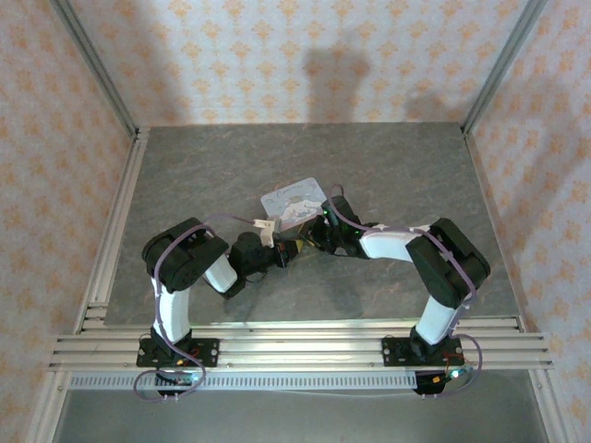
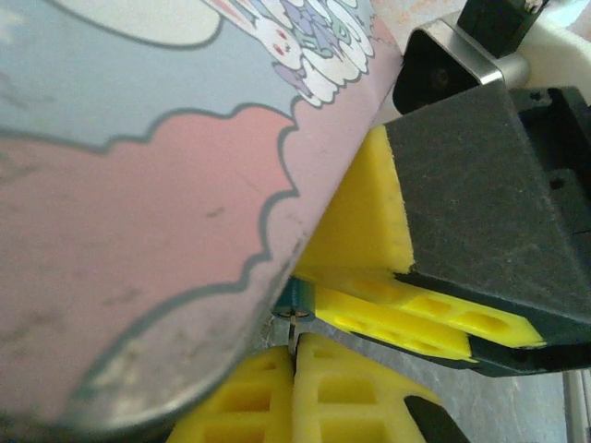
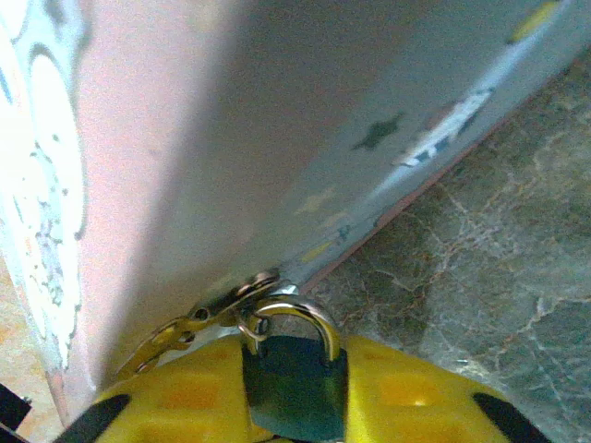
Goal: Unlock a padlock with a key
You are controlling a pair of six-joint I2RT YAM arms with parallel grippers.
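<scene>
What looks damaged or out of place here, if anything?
The pastel tin has scuffed, worn paint along its lower edge. The padlock is hooked straight through the hasp, inside the right gripper. Nothing else stands out.
</scene>
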